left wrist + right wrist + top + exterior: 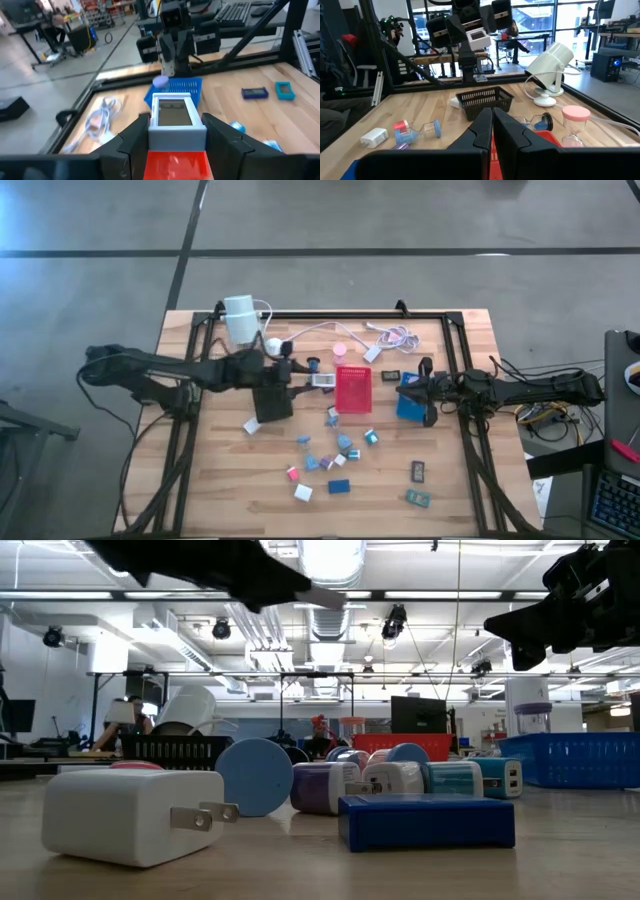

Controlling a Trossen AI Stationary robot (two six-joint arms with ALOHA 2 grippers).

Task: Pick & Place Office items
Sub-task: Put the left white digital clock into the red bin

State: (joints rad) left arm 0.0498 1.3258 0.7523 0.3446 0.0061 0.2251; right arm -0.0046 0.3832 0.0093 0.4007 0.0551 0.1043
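Wooden surface [220, 490] with a black frame along its edges carries everything; bare planks lie toward its near corners. The red tray [352, 390] sits mid-surface, its near end cut off in the left wrist view. The left pincer [177, 131] holds a small grey-and-white device [174, 120] just left of that tray. The right pincer [492, 131], fingers nearly together, hangs over the blue tray [409, 400]. The office items [335, 455] lie scattered near the front, a white wall plug among them.

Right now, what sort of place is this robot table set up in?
Probably a robotics lab or open workshop. Beyond the wooden table the low view shows exposed ceiling ducts and strip lights, the left wrist view shows a bare concrete floor, and the right wrist view shows desks with an office chair.
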